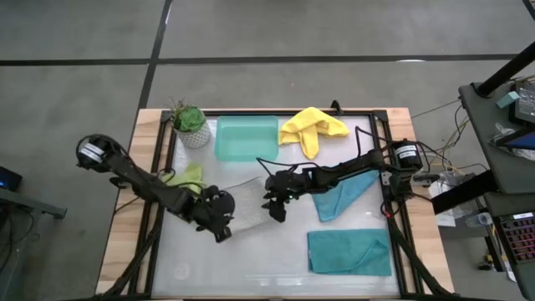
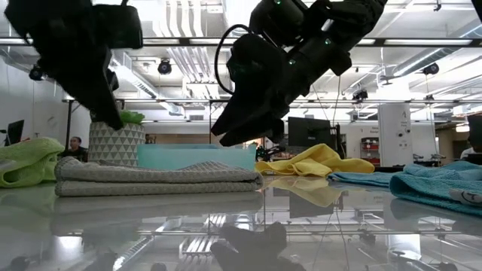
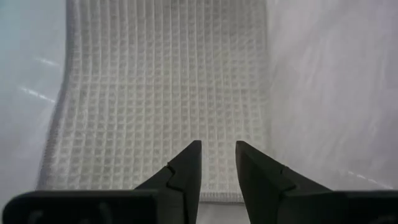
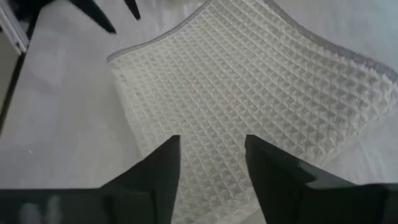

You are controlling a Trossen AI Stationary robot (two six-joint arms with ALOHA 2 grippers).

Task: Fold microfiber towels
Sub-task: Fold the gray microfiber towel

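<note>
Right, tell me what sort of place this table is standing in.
Probably a robotics lab or open workshop: exposed ceiling pipes and track lights, computer monitors behind the table, and a cabled equipment bench beside it.

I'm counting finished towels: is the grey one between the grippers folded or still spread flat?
Folded. The grey towel lies as two stacked layers in the low view, both grippers above it.

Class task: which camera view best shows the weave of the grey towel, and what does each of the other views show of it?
The left wrist view: the grey towel fills much of the picture, its waffle grid plain. The right wrist view shows the same weave at a slant. The high view gives only a pale patch between the two arms. The low view shows its folded layers edge-on.
</note>
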